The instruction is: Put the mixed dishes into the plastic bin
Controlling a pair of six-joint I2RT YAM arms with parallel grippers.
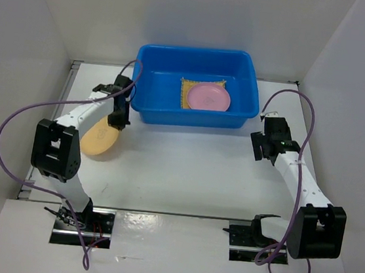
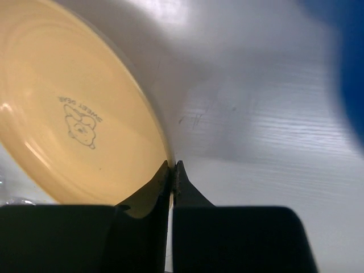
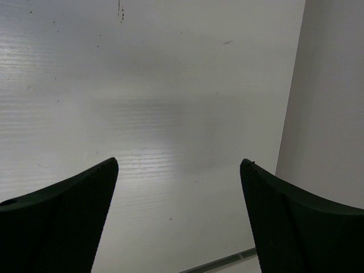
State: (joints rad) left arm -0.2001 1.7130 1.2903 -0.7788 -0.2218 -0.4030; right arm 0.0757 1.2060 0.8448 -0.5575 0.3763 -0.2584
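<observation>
The blue plastic bin [image 1: 191, 116] stands at the back middle of the table. Inside it the pink plate [image 1: 208, 97] lies on the woven bamboo mat [image 1: 186, 83]. My left gripper [image 1: 117, 121] is shut on the rim of the tan-orange plate [image 1: 98, 138] and holds it tilted, just left of the bin's front left corner. In the left wrist view the fingers [image 2: 172, 166] pinch the plate's edge [image 2: 74, 114], and the bin [image 2: 354, 68] is a blue blur at the right. My right gripper [image 1: 260, 147] is open and empty, right of the bin. The clear cups barely show at the lower left edge of the left wrist view.
White walls close in the table at the left, back and right. The right wrist view shows its open gripper [image 3: 179, 165] over bare white table [image 3: 148, 85], with the right wall [image 3: 335, 96] close by. Purple cables loop beside both arms.
</observation>
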